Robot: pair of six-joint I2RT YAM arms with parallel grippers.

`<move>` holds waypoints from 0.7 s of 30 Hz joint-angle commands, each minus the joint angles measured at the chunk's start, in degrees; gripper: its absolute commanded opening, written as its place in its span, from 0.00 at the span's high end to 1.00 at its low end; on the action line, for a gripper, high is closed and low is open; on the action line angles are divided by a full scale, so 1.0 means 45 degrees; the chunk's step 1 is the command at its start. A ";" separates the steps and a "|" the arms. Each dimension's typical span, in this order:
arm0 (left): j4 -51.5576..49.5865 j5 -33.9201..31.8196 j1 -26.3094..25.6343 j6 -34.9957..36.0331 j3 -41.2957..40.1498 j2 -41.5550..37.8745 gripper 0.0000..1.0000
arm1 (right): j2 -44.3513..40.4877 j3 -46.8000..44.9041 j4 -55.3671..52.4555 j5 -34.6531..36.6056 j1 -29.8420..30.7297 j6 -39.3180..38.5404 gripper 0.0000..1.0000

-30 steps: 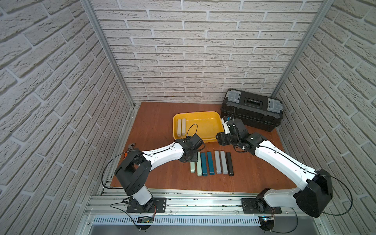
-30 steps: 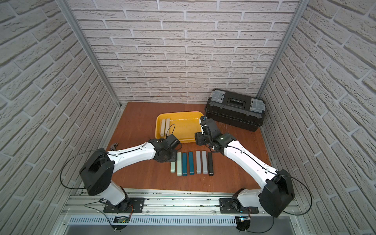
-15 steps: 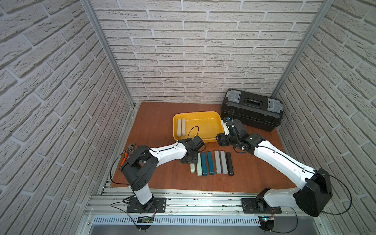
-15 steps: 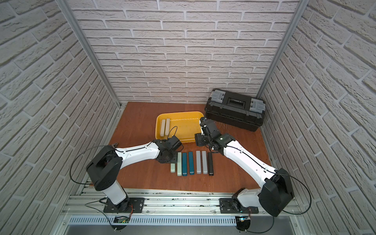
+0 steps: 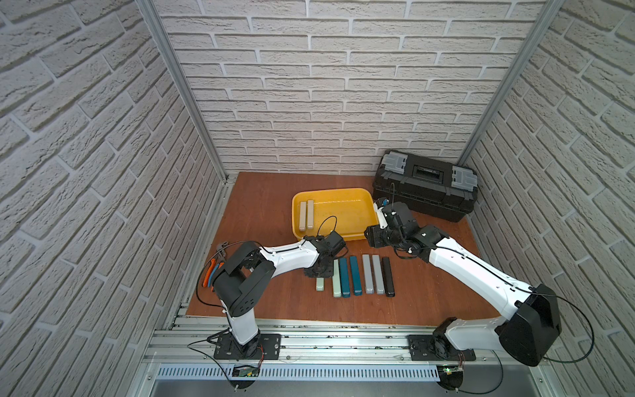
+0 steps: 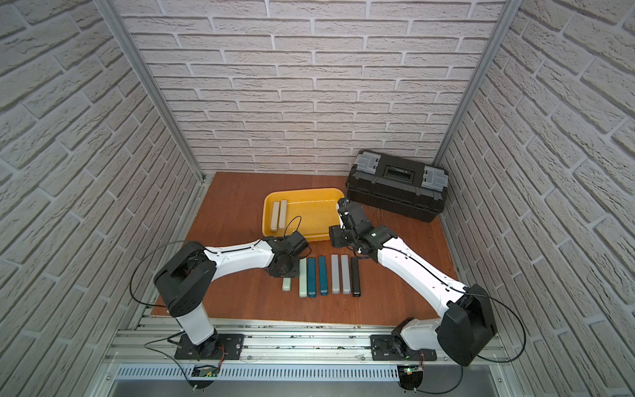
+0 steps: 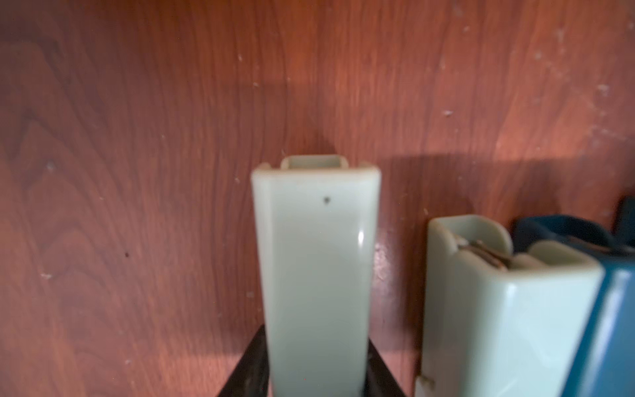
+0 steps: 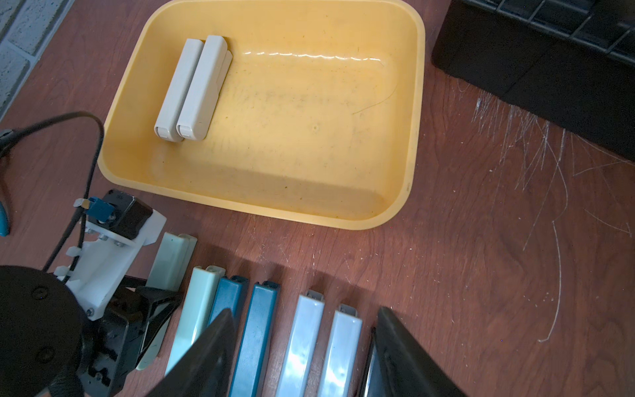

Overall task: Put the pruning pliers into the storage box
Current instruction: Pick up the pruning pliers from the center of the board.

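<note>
At left end of row (image 5: pixel 357 279), mint bar (image 7: pixel 316 275) between the closing jaws of your left gripper (image 7: pixel 314 373). Six more bars (image 6: pixel 335 274) alongside on table (image 5: pixel 268 206); two beige bars (image 5: pixel 306 214) in yellow tray (image 5: pixel 343 190). Your right gripper (image 8: pixel 304 314) hangs above row, jaws apart, empty.

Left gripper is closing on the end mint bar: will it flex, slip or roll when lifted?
The mint bar looks like rigid moulded plastic, so probably no flex. Its glossy faces may slip. Flat sides: unlikely to roll.

Left arm stretched low, wrist bent down; left tool (image 5: pixel 322 271) closing on mint green bar (image 7: pixel 316 275). Right arm extended; right tool (image 8: pixel 305 312) jaws apart, empty.
</note>
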 commanded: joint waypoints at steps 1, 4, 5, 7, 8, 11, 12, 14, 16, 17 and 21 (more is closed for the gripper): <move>-0.0082 0.0010 0.0063 0.0013 -0.0088 0.0083 0.71 | -0.0316 -0.0131 0.0454 -0.0074 0.0073 0.0079 0.34; -0.0160 -0.0009 0.0051 0.0022 -0.0136 -0.0053 0.74 | -0.0298 -0.0128 0.0504 -0.0127 0.0072 0.0133 0.34; -0.0160 -0.0016 0.0054 0.0024 -0.0173 -0.0110 0.76 | -0.0322 -0.0129 0.0514 -0.0137 0.0058 0.0130 0.34; -0.0351 -0.0098 0.0050 0.0038 -0.0176 -0.0355 0.80 | -0.0322 -0.0100 0.0519 -0.0161 0.0068 0.0119 0.34; -0.0505 -0.0164 0.0045 0.0033 -0.0147 -0.0491 0.80 | -0.0347 -0.0090 0.0515 -0.0138 0.0075 0.0157 0.34; -0.1032 -0.0313 0.0063 0.0057 -0.0016 -0.1078 0.82 | -0.0443 -0.0110 0.0524 0.0028 0.0075 0.0182 0.34; -0.1186 -0.0346 0.0063 0.0067 0.0050 -0.1315 0.83 | -0.0480 -0.0146 0.0564 0.0139 0.0071 0.0196 0.34; -0.1455 -0.0367 0.0114 0.0047 0.0201 -0.1738 0.83 | -0.0522 -0.0154 0.0669 0.0223 0.0073 0.0232 0.34; -0.1722 -0.0367 0.0185 -0.0015 0.0476 -0.2135 0.83 | -0.0545 -0.0092 0.0670 0.0221 0.0076 0.0274 0.34; -0.1974 -0.0377 0.0217 -0.0040 0.0702 -0.2325 0.83 | -0.0575 -0.0054 0.0689 0.0205 0.0076 0.0307 0.34; -0.2683 -0.0536 0.0515 0.0223 0.2111 -0.2721 0.83 | -0.0813 -0.0078 0.0797 0.0330 0.0073 0.0451 0.35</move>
